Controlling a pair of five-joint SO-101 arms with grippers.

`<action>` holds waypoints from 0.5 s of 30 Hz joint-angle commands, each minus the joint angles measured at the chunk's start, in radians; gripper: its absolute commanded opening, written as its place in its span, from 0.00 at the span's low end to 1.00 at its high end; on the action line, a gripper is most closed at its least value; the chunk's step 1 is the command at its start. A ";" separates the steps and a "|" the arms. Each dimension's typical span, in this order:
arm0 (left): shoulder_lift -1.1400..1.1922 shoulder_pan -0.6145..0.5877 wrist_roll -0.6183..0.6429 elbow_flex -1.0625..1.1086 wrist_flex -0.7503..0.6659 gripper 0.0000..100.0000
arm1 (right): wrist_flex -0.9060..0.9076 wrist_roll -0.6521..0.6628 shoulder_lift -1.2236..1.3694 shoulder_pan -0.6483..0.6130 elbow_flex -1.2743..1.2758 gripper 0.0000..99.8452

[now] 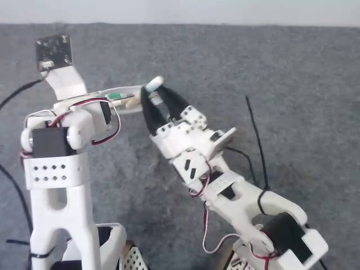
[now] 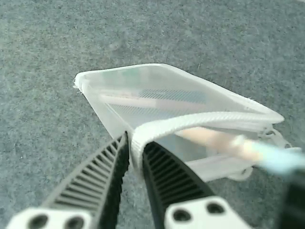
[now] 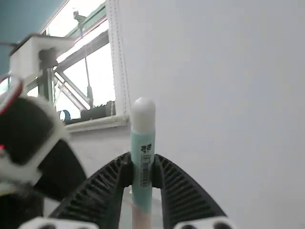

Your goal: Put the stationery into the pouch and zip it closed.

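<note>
Grey carpet (image 1: pixel 292 73) underneath all, with a black cable (image 1: pixel 256 140) lying just beside the right arm (image 1: pixel 242 197) and red and white wires (image 1: pixel 115 130) looped along both arms. In the way from above: the left arm (image 1: pixel 56 163), its white wrist covering most of the pouch (image 1: pixel 121 97), with just a translucent strip of it seen past the wrist. Left gripper (image 2: pixel 135 143) pressed together on the pouch's white zip rim, pinching it, mouth open. Right gripper (image 3: pixel 143 162) clamped on the pen (image 3: pixel 143 129), pale blue barrel between the fingers, rounded white cap beyond the fingertips. From the left wrist, more than from above: the whole clear pouch against the carpet, pale long pieces blurred inside it, and the pen's beige end lying in the open mouth under the lifted rim. From the right wrist: the pen against a white wall (image 3: pixel 228 86) and a window (image 3: pixel 90 71), part of the left arm dark and close at one side.
</note>
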 commanded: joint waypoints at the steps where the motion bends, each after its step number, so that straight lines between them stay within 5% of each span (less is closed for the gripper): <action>1: -0.009 0.003 -0.008 -0.042 -0.026 0.01 | -0.018 0.094 -0.001 -0.096 0.028 0.01; 12: -0.009 0.002 -0.009 -0.041 -0.021 0.01 | 0.133 0.138 -0.001 -0.051 0.000 0.01; 15: -0.009 0.002 -0.009 -0.041 -0.021 0.01 | 0.217 0.138 -0.010 -0.051 -0.018 0.09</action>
